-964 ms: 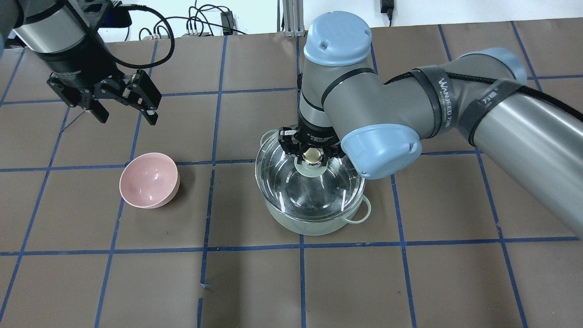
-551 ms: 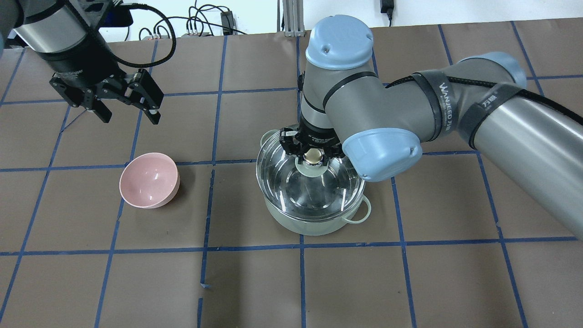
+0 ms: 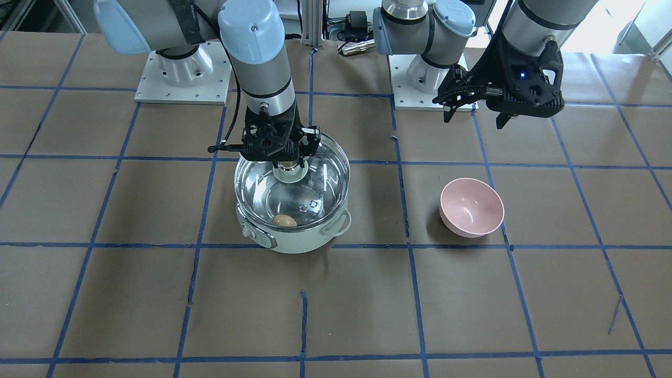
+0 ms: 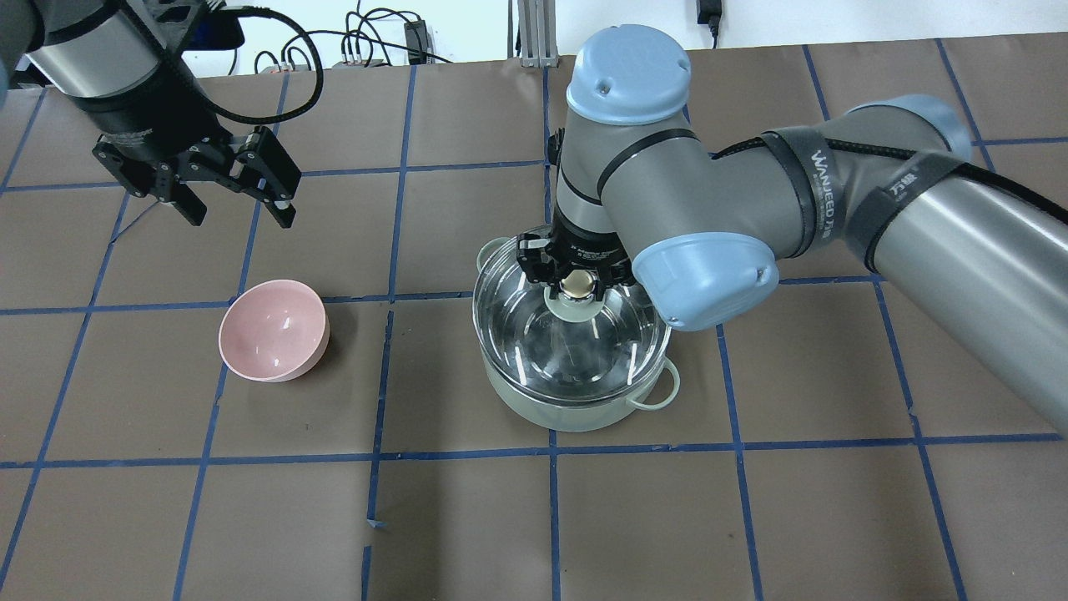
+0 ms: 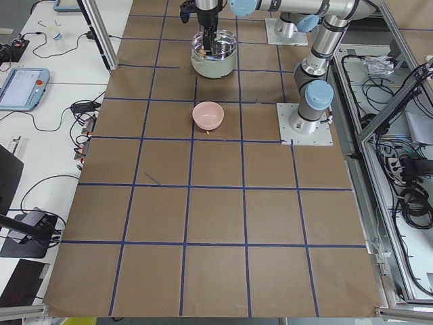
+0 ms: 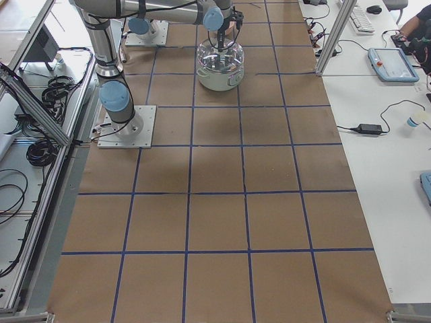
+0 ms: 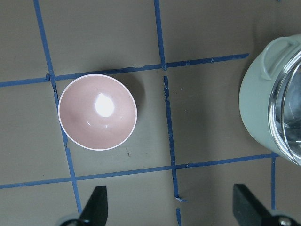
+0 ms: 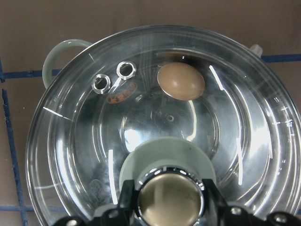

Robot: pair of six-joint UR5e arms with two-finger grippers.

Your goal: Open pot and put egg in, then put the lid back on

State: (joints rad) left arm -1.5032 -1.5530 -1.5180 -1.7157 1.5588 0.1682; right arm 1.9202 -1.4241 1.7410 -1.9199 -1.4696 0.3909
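The mint-green pot (image 4: 584, 411) stands mid-table, with the light-brown egg (image 3: 284, 220) inside by the front wall; the egg also shows through the glass in the right wrist view (image 8: 181, 81). The clear glass lid (image 4: 526, 351) sits over the pot's mouth, shifted slightly toward the robot. I cannot tell whether it rests on the rim. My right gripper (image 4: 573, 285) is shut on the lid's shiny knob (image 8: 170, 203), fingers on both sides. My left gripper (image 4: 238, 214) is open and empty, high above the table beyond the pink bowl.
An empty pink bowl (image 4: 274, 330) stands on the table left of the pot, about one grid square away; it also shows in the left wrist view (image 7: 97, 111). Brown table with blue tape grid. The arm bases (image 3: 181, 68) are at the robot side.
My right gripper and the lid have shifted slightly right over the pot. My left gripper has drifted slightly, still open.
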